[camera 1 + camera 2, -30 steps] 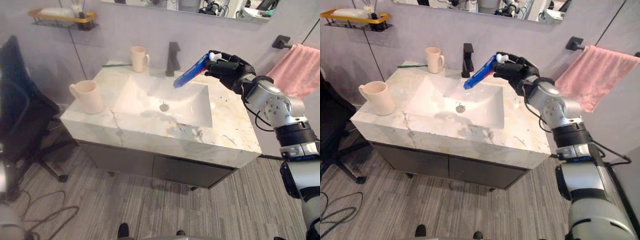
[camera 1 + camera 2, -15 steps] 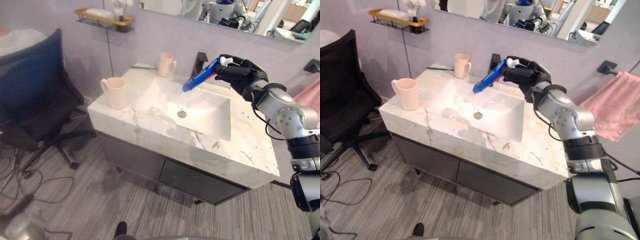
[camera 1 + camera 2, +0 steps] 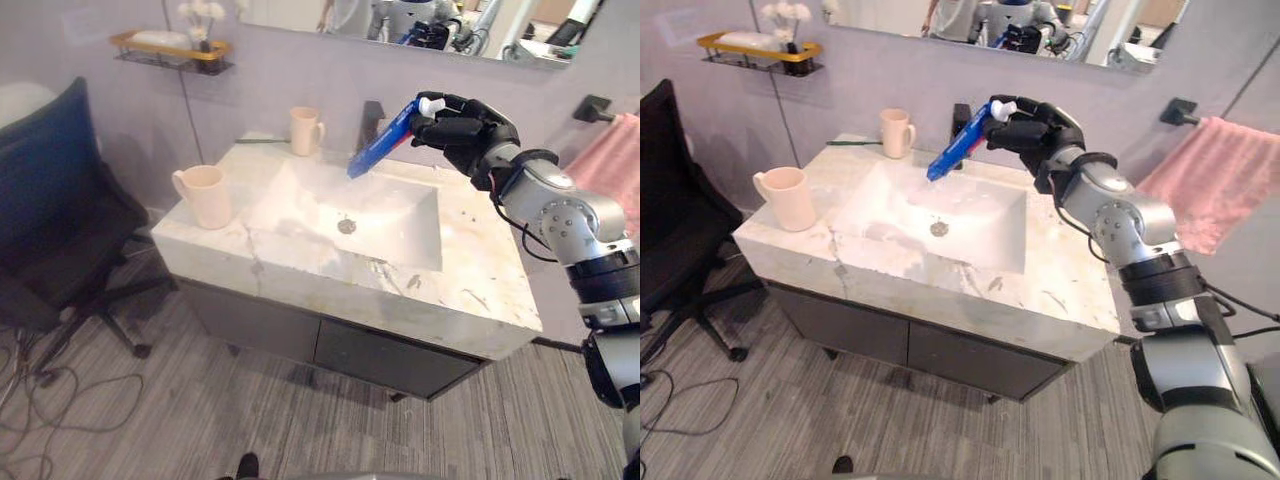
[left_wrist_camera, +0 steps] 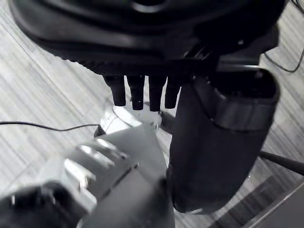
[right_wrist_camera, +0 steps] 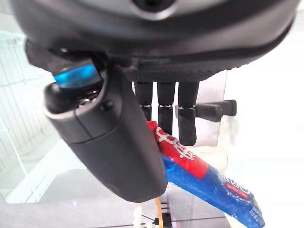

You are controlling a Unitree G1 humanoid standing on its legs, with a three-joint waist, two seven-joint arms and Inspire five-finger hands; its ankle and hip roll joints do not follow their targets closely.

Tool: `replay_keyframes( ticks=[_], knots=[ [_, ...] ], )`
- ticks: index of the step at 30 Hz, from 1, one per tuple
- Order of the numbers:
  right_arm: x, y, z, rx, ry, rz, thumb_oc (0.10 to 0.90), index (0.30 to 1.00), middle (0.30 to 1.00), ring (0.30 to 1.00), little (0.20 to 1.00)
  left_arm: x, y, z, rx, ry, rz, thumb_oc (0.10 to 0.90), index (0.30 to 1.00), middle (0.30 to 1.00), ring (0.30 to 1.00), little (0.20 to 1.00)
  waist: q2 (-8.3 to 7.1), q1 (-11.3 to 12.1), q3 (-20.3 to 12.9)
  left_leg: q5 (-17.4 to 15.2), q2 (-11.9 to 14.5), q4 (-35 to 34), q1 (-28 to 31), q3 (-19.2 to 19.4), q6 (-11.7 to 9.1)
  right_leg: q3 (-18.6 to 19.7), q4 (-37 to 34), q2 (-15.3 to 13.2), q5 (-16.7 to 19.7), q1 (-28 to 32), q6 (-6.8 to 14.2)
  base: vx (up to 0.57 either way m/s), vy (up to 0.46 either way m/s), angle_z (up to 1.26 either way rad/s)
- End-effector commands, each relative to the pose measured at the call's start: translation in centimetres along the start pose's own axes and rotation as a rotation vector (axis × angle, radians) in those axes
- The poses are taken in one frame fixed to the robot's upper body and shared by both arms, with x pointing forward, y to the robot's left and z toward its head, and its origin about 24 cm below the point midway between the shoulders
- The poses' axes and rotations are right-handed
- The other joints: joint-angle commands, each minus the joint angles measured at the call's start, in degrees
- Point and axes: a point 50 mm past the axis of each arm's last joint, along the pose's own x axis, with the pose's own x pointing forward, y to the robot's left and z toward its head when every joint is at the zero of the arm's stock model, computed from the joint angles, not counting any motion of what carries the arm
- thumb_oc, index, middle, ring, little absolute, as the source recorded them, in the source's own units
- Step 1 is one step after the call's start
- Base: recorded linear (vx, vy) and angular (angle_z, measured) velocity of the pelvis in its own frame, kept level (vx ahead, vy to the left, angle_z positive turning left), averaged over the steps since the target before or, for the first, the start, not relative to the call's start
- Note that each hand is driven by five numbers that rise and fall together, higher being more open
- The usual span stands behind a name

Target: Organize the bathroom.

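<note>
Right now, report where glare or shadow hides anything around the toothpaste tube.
Left eye view: even light, the toothpaste tube in the right hand stands out plainly, with only soft shadow in the sink. Right wrist view: strong backlight washes the background white, yet the tube stays readable. Left wrist view: the left hand is a dark mass against the pale floor.

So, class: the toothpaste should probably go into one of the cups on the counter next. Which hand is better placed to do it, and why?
The right hand. It already grips the blue toothpaste tube above the sink, near the far cup. The left hand hangs low over the floor, away from the counter.
</note>
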Motion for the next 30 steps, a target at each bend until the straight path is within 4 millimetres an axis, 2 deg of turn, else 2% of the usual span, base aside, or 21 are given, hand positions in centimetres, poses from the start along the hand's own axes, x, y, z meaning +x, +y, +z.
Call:
replay_keyframes(
  ticks=[1, 4, 5, 9, 10, 11, 12, 13, 14, 15, 16, 17, 18, 19, 21, 22, 25, 30],
  knots=[
    [-0.7, 4.3, 8.2, 0.066, -0.413, 0.150, 0.400, 0.300, 0.300, 0.300, 0.300, -0.5, 3.1, -0.6, 0.718, 0.176, 0.334, 0.800, 0.900, 0.900, 0.900, 0.900, -0.33, -1.1, -5.3, 0.6, 4.6, 0.0, 3.1, 4.7, 0.0, 2.5, 1.9, -1.5, -1.9, -1.5, 1.2, -0.04, -0.002, -0.09],
    [-0.8, 5.1, 8.1, 0.078, -0.411, 0.173, 0.400, 0.300, 0.300, 0.300, 0.300, -0.4, 1.9, -1.2, 0.712, 0.235, 0.349, 0.800, 0.900, 0.900, 0.900, 0.900, -0.62, -1.6, -5.4, 0.7, 5.5, 0.0, 3.3, 5.5, -0.3, 2.5, 3.0, -1.1, -3.0, -1.5, 0.7, -0.01, -0.021, -0.23],
    [-0.8, 4.2, 8.2, 0.076, -0.410, 0.173, 0.400, 0.300, 0.300, 0.300, 0.300, -0.4, 2.3, -2.1, 0.758, 0.233, 0.371, 0.800, 0.900, 0.900, 0.900, 0.900, -0.87, -1.3, -5.3, 1.0, 6.2, 0.0, 3.1, 5.5, -0.6, 2.2, 3.4, -0.7, -3.5, -1.4, 0.3, 0.01, -0.041, -0.16],
    [-0.8, 3.9, 8.2, 0.067, -0.406, 0.171, 0.400, 0.300, 0.300, 0.300, 0.300, -0.4, 2.7, -2.8, 0.748, 0.232, 0.382, 0.800, 0.900, 0.900, 0.900, 0.900, -1.02, -0.8, -5.0, 1.7, 6.7, 0.0, 2.6, 5.2, -1.0, 1.5, 3.6, -0.3, -3.7, -1.2, -0.1, 0.00, -0.013, 0.02],
    [-0.8, 3.9, 8.2, 0.051, -0.388, 0.150, 0.400, 0.300, 0.300, 0.300, 0.300, -0.5, 3.3, -3.0, 0.777, 0.237, 0.404, 0.800, 0.900, 0.900, 0.900, 0.900, -0.82, -0.7, -4.4, 2.9, 7.9, 0.5, 2.2, 8.9, -1.5, -0.6, 5.9, 0.2, -5.2, -1.5, -0.9, 0.00, 0.001, 0.06],
    [-0.8, 3.9, 8.2, 0.051, -0.388, 0.150, 0.400, 0.300, 0.300, 0.300, 0.300, -0.5, 3.3, -3.0, 0.777, 0.237, 0.404, 0.800, 0.900, 0.900, 0.900, 0.900, -0.82, -0.7, -4.4, 2.9, 7.9, 0.5, 2.2, 8.9, -1.5, -0.6, 5.9, 0.2, -5.2, -1.5, -0.9, -0.01, 0.038, 0.10],
    [-0.8, 3.3, 8.3, 0.032, -0.374, 0.117, 0.400, 0.300, 0.300, 0.300, 0.300, -0.5, 3.6, -2.8, 0.835, 0.239, 0.412, 0.800, 0.900, 0.900, 0.900, 0.900, -0.75, -1.4, -3.9, 4.8, 9.3, 2.7, 1.3, 14.5, -2.6, -2.7, 6.5, 0.3, -5.4, -1.4, -1.3, 0.00, 0.102, 0.35],
    [-0.8, 1.5, 8.4, -0.006, -0.361, 0.056, 0.400, 0.300, 0.300, 0.300, 0.300, -0.6, 3.7, -2.5, 0.908, 0.235, 0.412, 0.800, 0.900, 0.900, 0.900, 0.900, -0.34, -2.1, -2.9, 9.6, 11.5, 7.4, -1.6, 18.5, -5.0, -5.3, 7.0, 1.2, -6.1, -0.6, -2.2, 0.01, 0.151, 1.18],
    [-0.9, 0.3, 8.5, -0.022, -0.357, 0.035, 0.400, 0.300, 0.300, 0.300, 0.300, -0.5, 3.6, -2.2, 0.937, 0.230, 0.406, 0.800, 0.900, 0.900, 0.900, 0.900, -0.37, -2.8, -2.2, 10.3, 12.6, 10.5, -2.9, 18.0, -5.8, -6.3, 7.9, 1.2, -6.6, -0.4, -2.5, 0.01, 0.288, 2.21],
    [-0.9, -1.4, 8.5, -0.037, -0.355, 0.037, 0.400, 0.300, 0.300, 0.300, 0.300, -0.5, 3.6, -2.2, 0.939, 0.220, 0.389, 0.800, 0.900, 0.900, 0.900, 0.900, -0.67, -3.0, -1.5, 9.8, 12.1, 12.4, -4.1, 14.3, -5.4, -6.1, 9.9, 0.0, -6.7, -1.0, -2.3, 0.00, 0.213, 1.95],
    [-0.9, -1.4, 8.5, -0.037, -0.355, 0.037, 0.400, 0.300, 0.300, 0.300, 0.300, -0.5, 3.6, -2.2, 0.939, 0.220, 0.389, 0.800, 0.900, 0.900, 0.900, 0.900, -0.67, -3.0, -1.5, 9.8, 12.1, 12.4, -4.1, 14.3, -5.4, -6.1, 9.9, 0.0, -6.7, -1.0, -2.3, -0.02, 0.364, 1.82],
    [-0.7, -0.9, 8.1, -0.025, -0.362, 0.094, 0.400, 0.300, 0.300, 0.300, 0.300, -0.5, 3.6, -2.5, 0.877, 0.220, 0.372, 0.800, 0.900, 0.900, 0.900, 0.900, -1.00, -2.3, -0.8, 7.4, 9.9, 11.8, -3.6, 6.0, -3.1, -2.1, 12.3, -2.5, -6.1, -2.9, -1.4, 0.02, 0.307, 0.74],
    [-0.7, 0.0, 8.0, -0.019, -0.362, 0.120, 0.400, 0.300, 0.300, 0.300, 0.300, -0.5, 3.6, -2.6, 0.860, 0.229, 0.364, 0.800, 0.900, 0.900, 0.900, 0.900, -0.81, -2.4, -0.4, 7.3, 9.9, 12.9, -3.2, 5.4, -2.9, -0.8, 12.7, -3.3, -6.0, -3.3, -1.1, 0.08, 0.495, 0.23],
    [-0.7, 1.4, 7.9, 0.000, -0.364, 0.147, 0.400, 0.300, 0.300, 0.300, 0.300, -0.5, 3.4, -2.4, 0.876, 0.244, 0.364, 0.800, 0.900, 0.900, 0.900, 0.900, -0.70, -3.0, -0.2, 3.9, 9.5, 12.0, -1.0, 7.5, -2.0, -0.1, 12.3, -5.0, -5.6, -2.9, -0.2, 0.13, 0.402, -0.91],
    [-0.6, 2.2, 7.4, 0.021, -0.362, 0.143, 0.400, 0.300, 0.300, 0.300, 0.300, -0.4, 3.1, -2.6, 0.884, 0.250, 0.374, 0.800, 0.900, 0.900, 0.900, 0.900, -0.81, -3.3, -0.3, -0.4, 6.9, 9.6, 2.1, 12.5, -0.8, -1.2, 11.7, -7.9, -4.0, -1.8, 2.0, 0.14, 0.399, -0.85],
    [-0.7, 2.2, 7.2, 0.019, -0.361, 0.139, 0.400, 0.300, 0.300, 0.300, 0.300, -0.4, 3.1, -2.6, 0.872, 0.248, 0.382, 0.800, 0.900, 0.900, 0.900, 0.900, -1.09, -3.1, -0.4, -1.9, 5.7, 9.8, 2.3, 12.7, -0.4, -1.5, 11.2, -9.2, -3.1, -1.2, 3.0, 0.11, 0.328, -0.30],
    [-0.7, 2.1, 7.0, 0.015, -0.378, 0.133, 0.400, 0.300, 0.300, 0.300, 0.300, -0.6, 3.8, -2.6, 0.806, 0.237, 0.405, 0.800, 0.900, 0.900, 0.900, 0.900, -1.63, -2.3, -0.7, -3.6, 3.1, 9.5, 3.1, 13.0, 0.9, -2.0, 8.8, -12.6, -0.4, -0.5, 6.0, 0.05, 0.254, -0.07],
    [-1.1, 2.6, 8.0, 0.006, -0.416, 0.126, 0.400, 0.300, 0.300, 0.300, 0.300, -0.8, 5.3, -3.0, 0.813, 0.235, 0.422, 0.800, 0.900, 0.900, 0.900, 0.900, -1.87, -1.1, -1.3, -5.2, 1.2, 9.4, 2.8, 12.8, 2.4, -1.3, 6.2, -14.9, 2.7, -1.2, 7.5, -0.02, 0.189, 0.03]
  ],
)
